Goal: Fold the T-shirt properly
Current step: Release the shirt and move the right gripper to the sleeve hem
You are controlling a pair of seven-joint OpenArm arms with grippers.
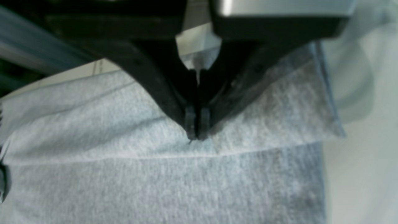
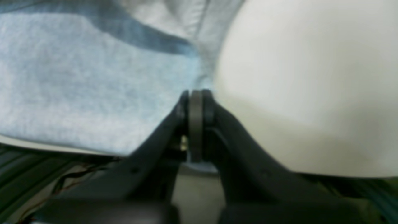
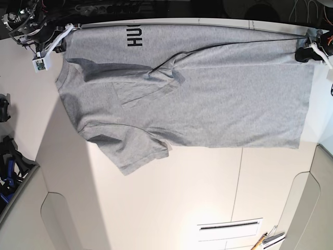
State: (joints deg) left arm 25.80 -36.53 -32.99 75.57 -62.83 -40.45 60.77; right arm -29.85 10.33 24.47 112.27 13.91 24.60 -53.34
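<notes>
The light grey T-shirt [image 3: 208, 104] lies stretched sideways along the far part of the white table [image 3: 182, 198], neck end at the left and hem at the right. Black lettering [image 3: 136, 35] shows at its far edge, and one short sleeve [image 3: 132, 153] points toward the near side. My left gripper [image 1: 196, 137] is shut on a fold of the T-shirt [image 1: 124, 186]; in the base view this left gripper [image 3: 303, 53] sits at the hem's far corner. My right gripper [image 2: 196, 93] is shut on the edge of the T-shirt [image 2: 77, 77], and in the base view the right gripper [image 3: 61, 35] is at the shoulder corner.
Cables and dark equipment [image 3: 104, 8] run along the table's far edge. Dark gear [image 3: 6, 156] stands off the left side. A white strip [image 3: 229, 227] and some small tools [image 3: 268, 239] lie at the near right. A small white tag [image 3: 39, 63] hangs by the right arm.
</notes>
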